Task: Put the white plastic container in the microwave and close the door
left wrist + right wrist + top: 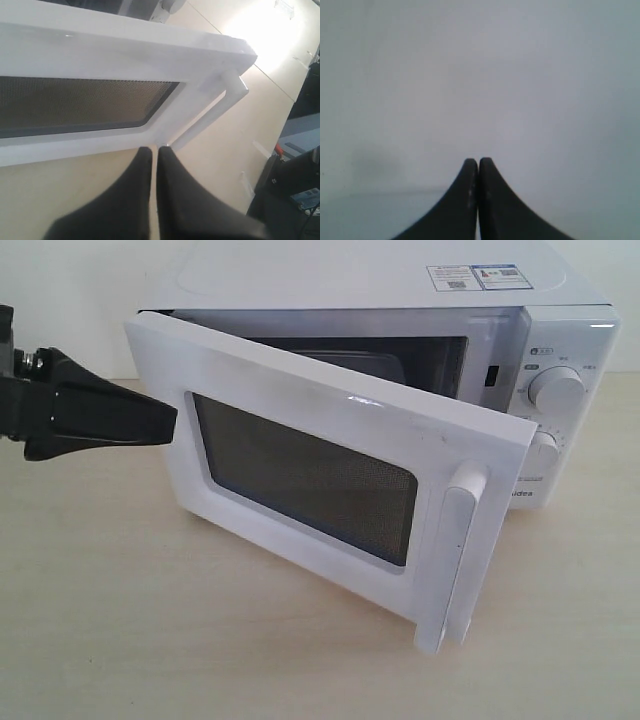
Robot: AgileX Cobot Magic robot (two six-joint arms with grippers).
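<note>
The white microwave (pixel 560 300) stands at the back of the wooden table. Its door (pixel 300 420) hangs partly open, swung out toward the front, mesh window (pixel 300 480) facing me and bar handle (pixel 455 550) at its free edge. My left gripper (pixel 170 420) is shut and empty, its black tip in the air in front of the door, clear of it. In the left wrist view the left gripper (pixel 155 148) points at the door frame (pixel 125 47) below the window. My right gripper (pixel 478 161) is shut, facing a blank pale surface. The white plastic container is hidden.
Two round dials (pixel 558 388) sit on the microwave's right panel. Stickers (pixel 475 277) lie on its top. The light wooden tabletop (pixel 150 620) stretches in front of the door. A dark stand with cables (pixel 295 175) shows off the table's edge.
</note>
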